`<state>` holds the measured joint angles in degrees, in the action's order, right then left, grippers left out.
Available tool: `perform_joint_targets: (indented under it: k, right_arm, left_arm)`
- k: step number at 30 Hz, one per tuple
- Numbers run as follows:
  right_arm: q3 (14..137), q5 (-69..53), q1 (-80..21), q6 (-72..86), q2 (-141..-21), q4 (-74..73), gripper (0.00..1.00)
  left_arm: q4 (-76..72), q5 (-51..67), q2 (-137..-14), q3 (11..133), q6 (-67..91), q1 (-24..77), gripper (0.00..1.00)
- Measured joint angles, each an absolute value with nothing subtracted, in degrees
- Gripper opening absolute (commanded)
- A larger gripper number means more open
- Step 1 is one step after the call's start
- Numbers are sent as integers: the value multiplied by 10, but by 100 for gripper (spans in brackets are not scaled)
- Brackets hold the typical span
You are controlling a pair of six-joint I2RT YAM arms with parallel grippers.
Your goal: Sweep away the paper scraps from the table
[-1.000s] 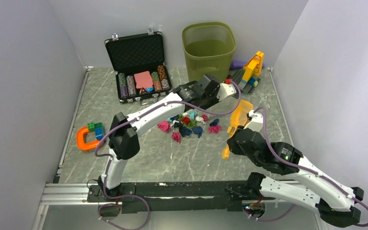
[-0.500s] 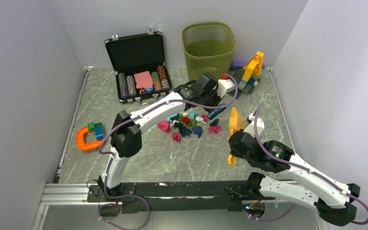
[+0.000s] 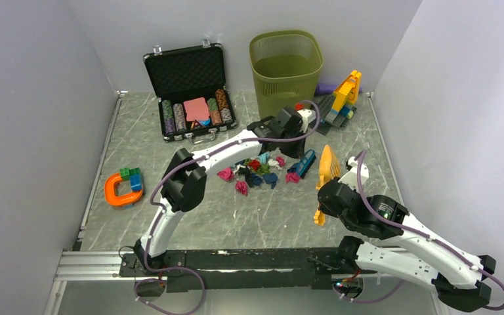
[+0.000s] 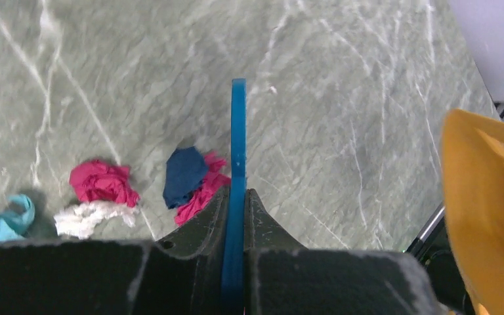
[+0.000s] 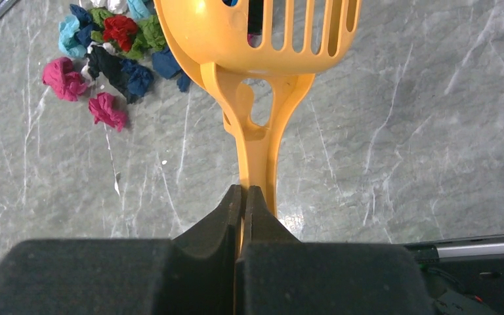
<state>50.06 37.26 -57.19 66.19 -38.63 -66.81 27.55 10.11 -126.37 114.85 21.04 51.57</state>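
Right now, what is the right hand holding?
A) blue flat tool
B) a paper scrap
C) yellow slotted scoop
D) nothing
C: in the right wrist view, the right hand is shut on the handle of the yellow slotted scoop. The blue flat tool is in the left hand.

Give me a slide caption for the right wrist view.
Right fingers grip an orange scoop beside the paper scraps on the table.
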Motion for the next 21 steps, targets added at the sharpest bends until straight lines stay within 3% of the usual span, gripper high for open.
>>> perform_joint_targets:
  k: [9, 15, 21]
  right_arm:
    - [501, 370, -572, 654, -401, -665, 0]
    - [489, 347, -572, 620, -409, -637, 0]
    - [482, 299, -572, 570, -461, -588, 0]
  left_arm:
    - [274, 56, -1240, 1019, 345, 458, 0]
    - [318, 1, -1154, 974, 337, 420, 0]
    - [350, 20, -1070, 958, 321, 395, 0]
